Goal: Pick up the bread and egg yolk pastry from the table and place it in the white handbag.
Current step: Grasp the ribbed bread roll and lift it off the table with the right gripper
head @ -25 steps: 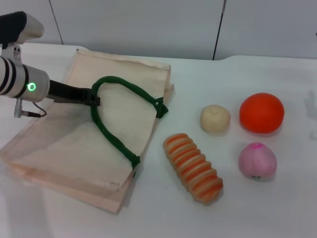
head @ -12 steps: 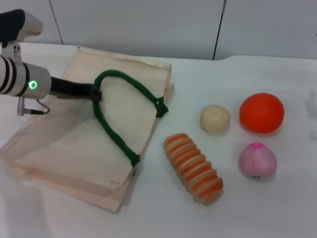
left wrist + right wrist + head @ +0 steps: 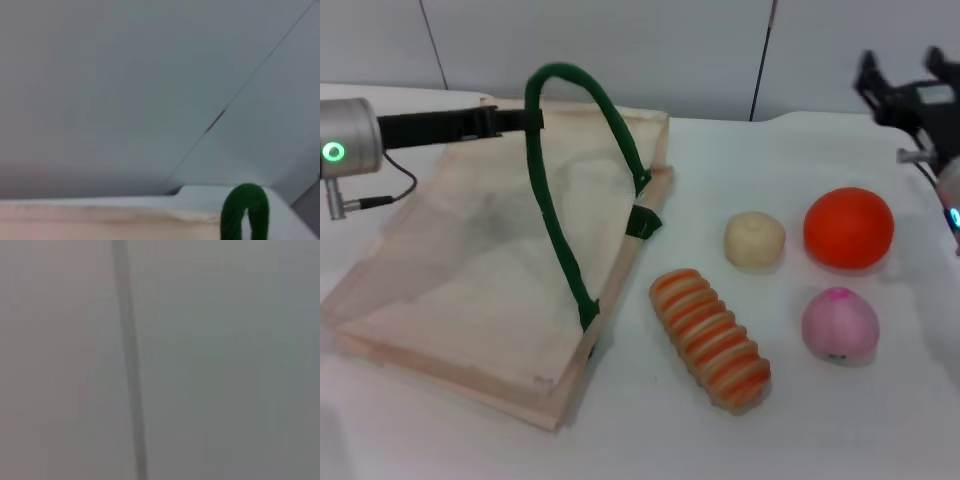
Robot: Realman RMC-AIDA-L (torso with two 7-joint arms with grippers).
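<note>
lying flat across the surface (image 3: 650, 440), the white handbag (image 3: 470, 260) is the biggest thing here, its green handle (image 3: 560, 190) raised by the left gripper (image 3: 525, 120), fingers pinching the rope. if that pinch slips, the mouth could fall shut. the bread (image 3: 710, 338) rests just beside the bag's edge; the smaller egg yolk pastry (image 3: 754, 239) sits behind it, near an orange ball (image 3: 848, 227). the right gripper (image 3: 910, 85) hovers beyond, fingers spread; it may grab the wrong round food.

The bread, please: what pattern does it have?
Orange and cream stripes across the bread, clearest in the head view.
</note>
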